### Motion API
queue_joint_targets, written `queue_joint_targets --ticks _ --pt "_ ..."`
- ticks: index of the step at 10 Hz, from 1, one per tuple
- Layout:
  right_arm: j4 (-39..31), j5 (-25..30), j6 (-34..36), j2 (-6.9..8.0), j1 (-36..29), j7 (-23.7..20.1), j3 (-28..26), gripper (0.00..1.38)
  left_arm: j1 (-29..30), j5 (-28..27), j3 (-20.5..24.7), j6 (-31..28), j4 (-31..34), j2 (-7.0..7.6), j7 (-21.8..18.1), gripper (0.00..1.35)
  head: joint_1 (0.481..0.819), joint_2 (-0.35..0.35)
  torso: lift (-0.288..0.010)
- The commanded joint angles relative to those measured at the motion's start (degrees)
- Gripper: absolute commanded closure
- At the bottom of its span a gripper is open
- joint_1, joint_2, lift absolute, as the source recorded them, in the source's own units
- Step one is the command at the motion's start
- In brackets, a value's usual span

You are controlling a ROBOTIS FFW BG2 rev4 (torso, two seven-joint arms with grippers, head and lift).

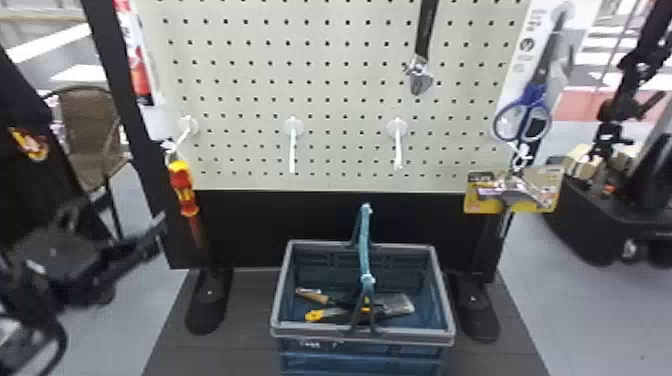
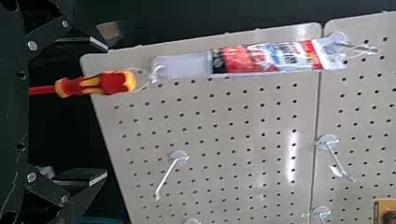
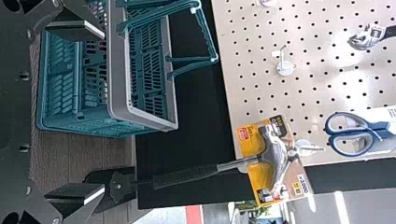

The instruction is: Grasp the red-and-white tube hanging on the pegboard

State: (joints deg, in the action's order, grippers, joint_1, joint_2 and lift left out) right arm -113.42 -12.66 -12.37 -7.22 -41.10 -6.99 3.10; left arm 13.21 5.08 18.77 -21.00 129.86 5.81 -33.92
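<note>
Well ahead of the part-open left gripper (image 2: pixel 99 108), the red-and-white tube (image 2: pixel 261 58) is seen ungrasped, the whole reach judged outstanding.

Head camera: faces the pegboard (image 1: pixel 325 75) from above, set farther back. Left wrist camera: close by the pegboard's red-and-white tube (image 2: pixel 266 57) edge. Right wrist camera: close by its claw hammer (image 3: pixel 275 151) corner. Shared: pegboard.

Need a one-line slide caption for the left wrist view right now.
Part-open left gripper faces the red-and-white tube hanging on the pegboard, red-and-yellow screwdriver hung below it.
</note>
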Motion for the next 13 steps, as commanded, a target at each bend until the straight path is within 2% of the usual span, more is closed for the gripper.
queue_joint_targets --ticks 1,3,4,5,6,8,9,11,12,13 --pt "0.0 0.1 0.1 0.01 0.1 0.0 0.1 0.15 -6.3 1.9 0.7 -4.2 -0.1 2.54 0.1 0.34 0.549 0.000 -0.100" --pt "-0.1 0.2 0.2 0.01 0.2 0.0 0.1 0.15 -13.3 3.0 0.7 -8.4 -0.3 4.91 0.2 0.34 0.549 0.000 -0.100" --pt "-0.1 0.2 0.2 0.01 0.3 0.0 0.1 0.15 -17.6 2.6 0.0 -10.1 -2.9 6.40 0.2 0.33 0.549 0.000 -0.100" --pt "-0.1 0.2 0.2 0.01 0.5 0.0 0.1 0.15 -21.9 5.9 -1.0 -10.3 -9.3 7.55 -0.3 0.33 0.549 0.000 -0.100" --pt "-0.1 0.3 0.2 0.01 0.6 0.0 0.1 0.15 -25.1 7.9 -2.0 -10.2 -13.6 8.16 -0.6 0.32 0.549 0.000 -0.100" --pt "0.0 0.3 0.2 0.01 0.8 -0.2 0.1 0.15 -30.3 7.4 -4.0 -11.0 -17.7 9.13 -1.5 0.32 0.549 0.000 -0.100" --pt "0.0 0.3 0.2 0.01 0.8 -0.3 0.1 0.15 -33.0 7.2 -5.1 -11.8 -19.0 10.18 -1.8 0.32 0.549 0.000 -0.100" --pt "0.1 0.4 0.5 0.01 1.0 -0.3 0.1 0.15 -36.6 6.6 -6.4 -13.4 -19.1 10.80 -1.8 0.33 0.549 0.000 -0.100" --pt "0.1 0.4 0.5 0.01 1.0 -0.3 0.1 0.14 -37.4 5.8 -7.0 -14.3 -19.0 11.50 -1.9 0.38 0.549 0.000 -0.100" --pt "0.1 0.4 0.5 0.01 1.0 -0.3 0.1 0.14 -37.4 5.6 -7.1 -15.3 -18.8 12.03 -2.1 0.76 0.549 0.000 -0.100"
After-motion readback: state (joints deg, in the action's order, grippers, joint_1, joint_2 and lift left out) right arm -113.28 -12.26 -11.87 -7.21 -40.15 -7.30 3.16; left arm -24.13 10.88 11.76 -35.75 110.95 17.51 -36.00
